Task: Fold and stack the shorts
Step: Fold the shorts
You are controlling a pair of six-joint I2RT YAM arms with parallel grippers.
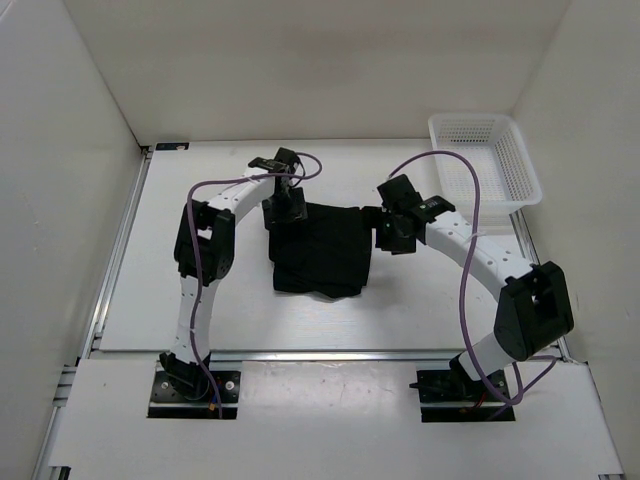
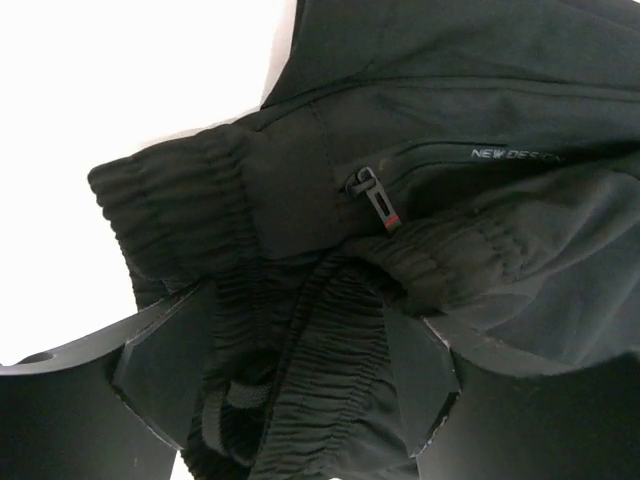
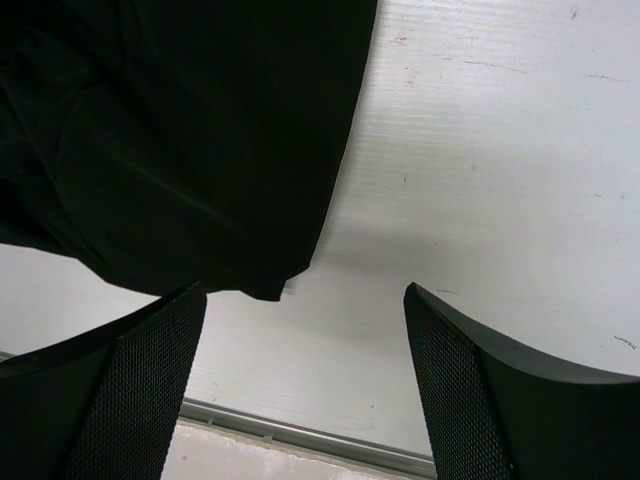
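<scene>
The shorts (image 1: 320,255) lie mostly flat on the table (image 1: 180,290). The left gripper (image 1: 285,212) is at the shorts' far left corner, its fingers apart with the gathered waistband (image 2: 300,300) bunched between them. The right gripper (image 3: 303,292) hangs just beside the shorts' right edge, fingers wide over bare table. A white basket (image 1: 487,160) stands well apart, beyond the shorts' right side.

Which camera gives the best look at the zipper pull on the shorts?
The left wrist view: the zipper pull sits close and sharp mid-frame, beside the gathered waistband. The top view shows the shorts only as a dark shape, no zipper visible. The right wrist view shows just a plain edge of them.
</scene>
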